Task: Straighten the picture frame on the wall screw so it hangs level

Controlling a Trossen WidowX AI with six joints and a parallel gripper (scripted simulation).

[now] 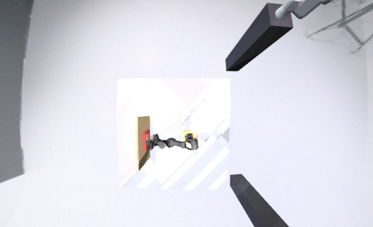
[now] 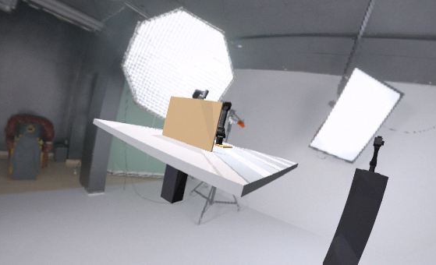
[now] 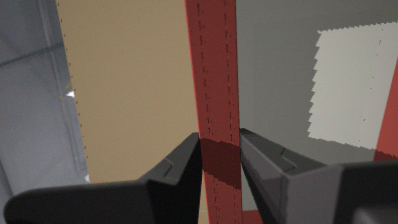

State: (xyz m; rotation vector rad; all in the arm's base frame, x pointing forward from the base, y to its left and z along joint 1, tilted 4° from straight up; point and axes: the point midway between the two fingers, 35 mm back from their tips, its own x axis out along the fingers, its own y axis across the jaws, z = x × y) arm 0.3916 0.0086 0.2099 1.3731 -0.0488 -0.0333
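Note:
The red picture frame (image 1: 144, 140) (image 3: 214, 65) is in front of the tan upright board (image 1: 143, 121) (image 2: 190, 121) (image 3: 125, 90). In the wrist view one red side bar runs between the fingers, with the grey inner panel to its right and part of another red bar at the right edge. My gripper (image 1: 147, 143) (image 3: 220, 137) is shut on that side bar, one finger on each side. The screw and the notched strip are hidden. The exterior view shows only the back of the board, so the frame is hidden there. I cannot tell how level the frame hangs.
The board stands on a pale table (image 1: 171, 90) (image 2: 138, 138). The arm (image 1: 176, 143) (image 2: 223, 121) reaches from its yellow base plate (image 1: 185, 132) to the frame. Dark posts (image 1: 258, 37) (image 2: 356, 218) stand away from the table. Striped shadows lie across the table.

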